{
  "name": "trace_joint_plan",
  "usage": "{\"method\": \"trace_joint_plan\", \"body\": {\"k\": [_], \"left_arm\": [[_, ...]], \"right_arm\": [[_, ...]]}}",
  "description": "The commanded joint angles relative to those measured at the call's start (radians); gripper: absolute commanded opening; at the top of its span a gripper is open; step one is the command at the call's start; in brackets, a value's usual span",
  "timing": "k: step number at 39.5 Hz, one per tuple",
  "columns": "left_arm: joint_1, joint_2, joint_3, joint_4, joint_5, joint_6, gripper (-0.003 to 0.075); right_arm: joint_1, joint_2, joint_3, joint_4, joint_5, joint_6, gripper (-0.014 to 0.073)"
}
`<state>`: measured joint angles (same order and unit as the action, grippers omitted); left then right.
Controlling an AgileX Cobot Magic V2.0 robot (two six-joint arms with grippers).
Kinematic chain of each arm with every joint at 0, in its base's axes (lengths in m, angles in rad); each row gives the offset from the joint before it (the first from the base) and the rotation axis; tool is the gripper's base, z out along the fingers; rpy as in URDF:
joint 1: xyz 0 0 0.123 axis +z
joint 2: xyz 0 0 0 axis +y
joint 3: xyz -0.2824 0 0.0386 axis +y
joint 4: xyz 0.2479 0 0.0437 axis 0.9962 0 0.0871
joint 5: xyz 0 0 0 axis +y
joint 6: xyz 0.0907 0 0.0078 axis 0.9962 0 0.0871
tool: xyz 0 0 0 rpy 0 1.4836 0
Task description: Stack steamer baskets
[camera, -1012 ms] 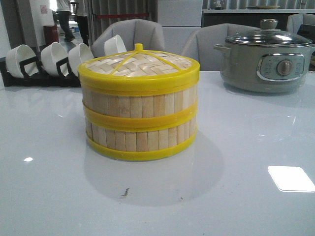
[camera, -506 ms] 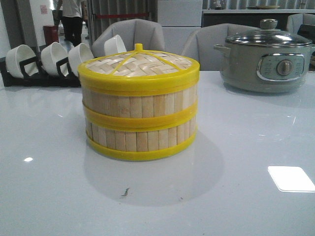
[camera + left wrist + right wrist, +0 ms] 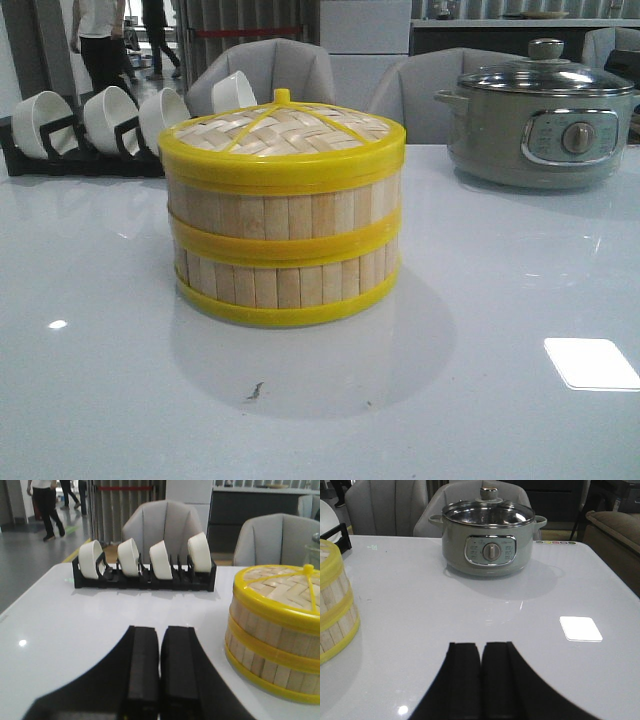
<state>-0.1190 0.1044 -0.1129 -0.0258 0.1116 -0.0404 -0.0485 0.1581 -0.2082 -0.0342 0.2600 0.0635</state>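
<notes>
Two steamer baskets (image 3: 283, 250) of pale bamboo slats with yellow rims stand stacked one on the other at the table's middle. The woven lid (image 3: 282, 135) with its yellow rim and knob sits on top. The stack also shows in the left wrist view (image 3: 275, 635) and, partly, in the right wrist view (image 3: 335, 605). My left gripper (image 3: 160, 630) is shut and empty, above the table to the left of the stack. My right gripper (image 3: 481, 647) is shut and empty, above the table to the right of the stack. Neither gripper shows in the front view.
A grey-green electric pot (image 3: 540, 125) with a glass lid stands at the back right. A black rack (image 3: 80, 160) of white bowls stands at the back left. Grey chairs (image 3: 270, 70) stand behind the table. The table's right edge shows in the right wrist view (image 3: 615, 580).
The stack and both grippers have not moved. Only people walking in the background have shifted.
</notes>
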Motion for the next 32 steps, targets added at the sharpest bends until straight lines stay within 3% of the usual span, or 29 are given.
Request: {"method": "trace_joint_plan", "body": {"k": [1, 6, 9, 32], "left_arm": [[-0.001, -0.033, 0.04, 0.003, -0.182, 0.001, 0.0086], [-0.001, -0.086, 0.118, 0.001, -0.254, 0.001, 0.0086], [-0.001, -0.123, 0.119, 0.006, -0.197, 0.001, 0.0086], [-0.003, -0.122, 0.121, 0.026, -0.189, 0.001, 0.0086]], "right_arm": [[-0.005, 0.009, -0.03, -0.005, -0.08, -0.012, 0.0056], [-0.005, 0.009, -0.03, -0.005, -0.08, -0.012, 0.0056], [-0.005, 0.009, -0.03, -0.005, -0.08, -0.012, 0.0056], [-0.005, 0.009, -0.03, -0.005, -0.08, -0.012, 0.0056]]}}
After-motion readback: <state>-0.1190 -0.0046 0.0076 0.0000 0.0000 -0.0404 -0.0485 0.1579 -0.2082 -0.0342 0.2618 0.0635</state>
